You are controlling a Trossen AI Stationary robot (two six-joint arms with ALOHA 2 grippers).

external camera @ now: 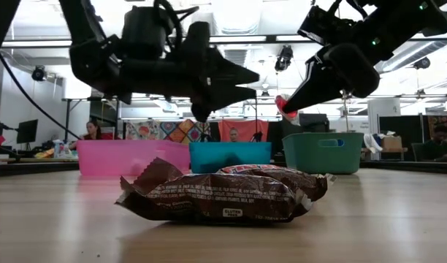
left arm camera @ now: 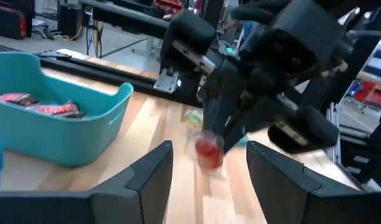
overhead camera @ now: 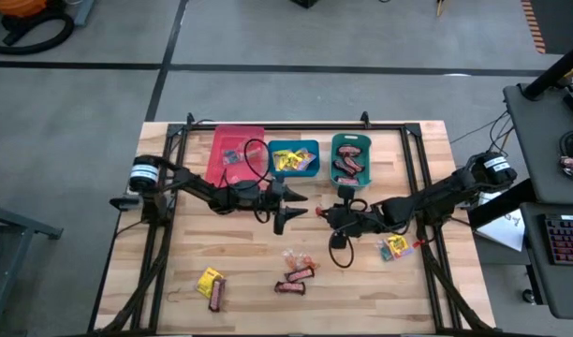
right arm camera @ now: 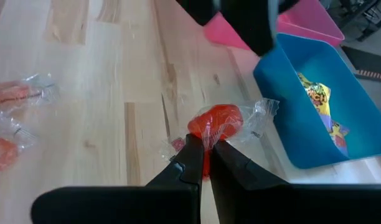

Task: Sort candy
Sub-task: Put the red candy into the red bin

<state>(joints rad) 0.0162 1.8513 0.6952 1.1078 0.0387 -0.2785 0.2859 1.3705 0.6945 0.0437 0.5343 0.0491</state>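
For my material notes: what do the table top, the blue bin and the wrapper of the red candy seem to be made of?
Table top: light wood in joined strips, with visible grain and a matte finish.
Blue bin: probably moulded plastic, smooth with a faint sheen and even colour.
Red candy wrapper, pinched in the right end effector: thin clear film, likely cellophane; its twisted ends are crinkled and see-through.

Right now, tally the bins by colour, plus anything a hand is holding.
pink bin: 1
blue bin: 1
teal bin: 1
red clear-wrapped candy, pinched in the right hand: 1
Total: 4
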